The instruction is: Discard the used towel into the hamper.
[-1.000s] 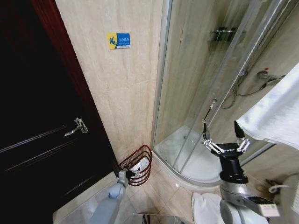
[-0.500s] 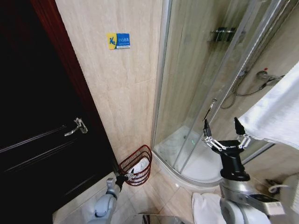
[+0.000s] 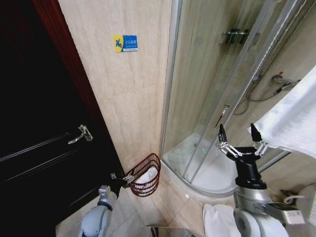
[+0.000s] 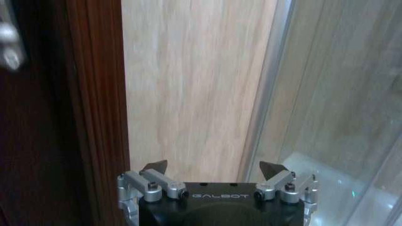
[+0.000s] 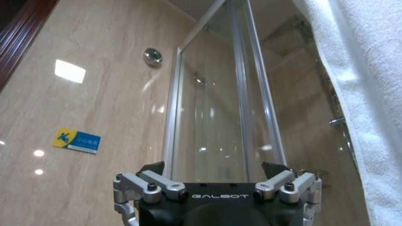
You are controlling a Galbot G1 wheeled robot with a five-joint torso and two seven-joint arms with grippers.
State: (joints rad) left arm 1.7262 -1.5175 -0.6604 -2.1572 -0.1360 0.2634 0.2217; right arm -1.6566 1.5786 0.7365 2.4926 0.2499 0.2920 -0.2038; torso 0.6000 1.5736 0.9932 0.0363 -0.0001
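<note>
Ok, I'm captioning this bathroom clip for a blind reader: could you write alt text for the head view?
A white towel lies in the red wire hamper on the floor by the tiled wall, between a dark door and a glass shower enclosure. The left gripper is low beside the hamper's rim; the right gripper is open and raised near a hanging white towel.

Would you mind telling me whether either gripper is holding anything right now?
Nothing is held: the left gripper and the right gripper both have open, empty jaws.
</note>
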